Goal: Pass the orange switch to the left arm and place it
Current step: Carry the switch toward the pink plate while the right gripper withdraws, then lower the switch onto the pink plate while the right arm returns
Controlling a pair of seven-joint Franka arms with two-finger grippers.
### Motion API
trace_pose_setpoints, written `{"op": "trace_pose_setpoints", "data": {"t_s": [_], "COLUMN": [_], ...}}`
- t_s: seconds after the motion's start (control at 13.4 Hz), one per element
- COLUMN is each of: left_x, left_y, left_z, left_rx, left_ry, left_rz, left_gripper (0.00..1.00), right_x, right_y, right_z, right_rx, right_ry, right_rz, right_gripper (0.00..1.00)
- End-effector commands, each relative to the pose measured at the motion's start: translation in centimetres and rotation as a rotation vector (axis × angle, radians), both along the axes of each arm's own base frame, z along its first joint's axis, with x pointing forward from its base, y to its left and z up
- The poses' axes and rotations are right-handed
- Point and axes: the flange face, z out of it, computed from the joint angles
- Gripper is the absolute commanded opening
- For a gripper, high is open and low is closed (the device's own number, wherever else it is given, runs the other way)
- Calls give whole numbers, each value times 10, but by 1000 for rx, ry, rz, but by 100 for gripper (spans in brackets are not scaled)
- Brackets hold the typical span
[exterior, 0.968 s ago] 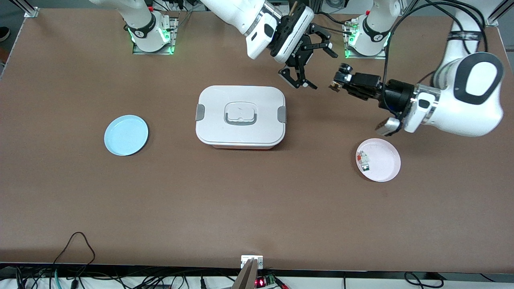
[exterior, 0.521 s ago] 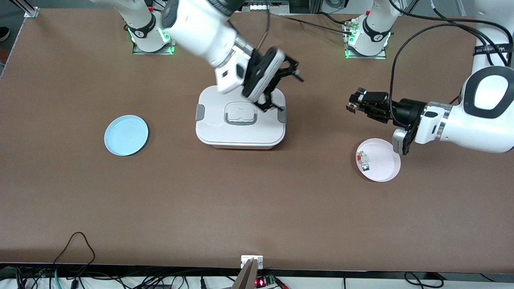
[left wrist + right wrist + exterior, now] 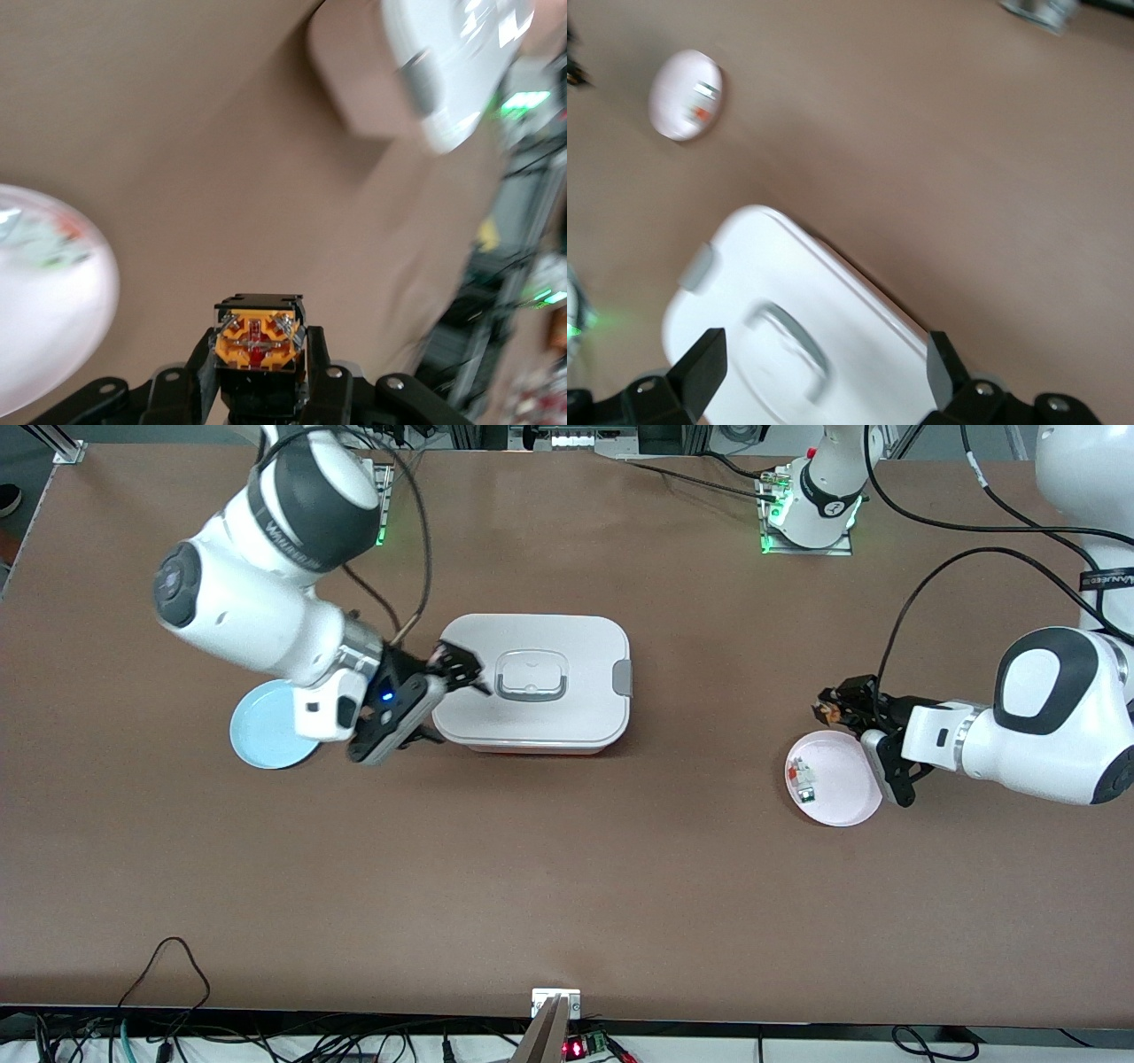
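The orange switch [image 3: 825,710] is a small black block with an orange face, and my left gripper [image 3: 829,710] is shut on it over the table beside the pink plate [image 3: 846,793]. In the left wrist view the switch [image 3: 260,335] sits clamped between the two black fingers [image 3: 202,372]. The white box [image 3: 549,722] with grey latches stands mid-table. My right gripper [image 3: 447,682] hangs open and empty over the box's end toward the right arm. In the right wrist view its fingers [image 3: 702,359] stand wide apart above the box lid [image 3: 744,257].
A blue plate [image 3: 257,742] lies toward the right arm's end, partly covered by that arm. The pink plate holds a few small parts [image 3: 802,779]. The pink plate [image 3: 687,93] also shows far off in the right wrist view. Cables run along the table's near edge.
The right arm swung from between the bases across the box to its end near the blue plate. The left gripper drew back with the switch to beside the pink plate.
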Motion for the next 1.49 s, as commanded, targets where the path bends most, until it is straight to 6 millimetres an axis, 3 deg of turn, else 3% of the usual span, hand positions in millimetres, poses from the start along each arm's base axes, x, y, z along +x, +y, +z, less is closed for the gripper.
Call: {"op": "trace_pose_setpoints", "data": {"t_s": [0.0, 0.15, 0.3, 0.6, 0.67, 0.82, 1.12, 1.41], "left_x": [16, 22, 24, 11, 0, -14, -10, -4], "left_y": [21, 29, 36, 34, 34, 45, 34, 25], "left_z": [-19, -37, -59, -101, -122, -140, -147, -148], "left_rx": [73, 100, 126, 109, 99, 96, 90, 82], "left_ry": [-117, -172, -195, -264, -248, -290, -352, -375], "left_rz": [-195, -307, -379, -567, -570, -560, -591, -589], "left_gripper": [24, 24, 24, 24, 25, 26, 27, 28], "right_x": [5, 10, 4, -29, -36, -46, -71, -98], "right_y": [-53, -101, -151, -193, -201, -217, -240, -241], "right_z": [-7, -13, -4, 34, 48, 66, 94, 110], "right_rx": [-151, -220, -314, -470, -472, -469, -460, -463], "right_ry": [41, 96, 135, 204, 206, 216, 193, 184], "right_rz": [-26, -71, -165, -317, -354, -395, -446, -532], "right_gripper": [100, 100, 100, 100, 100, 100, 100, 100]}}
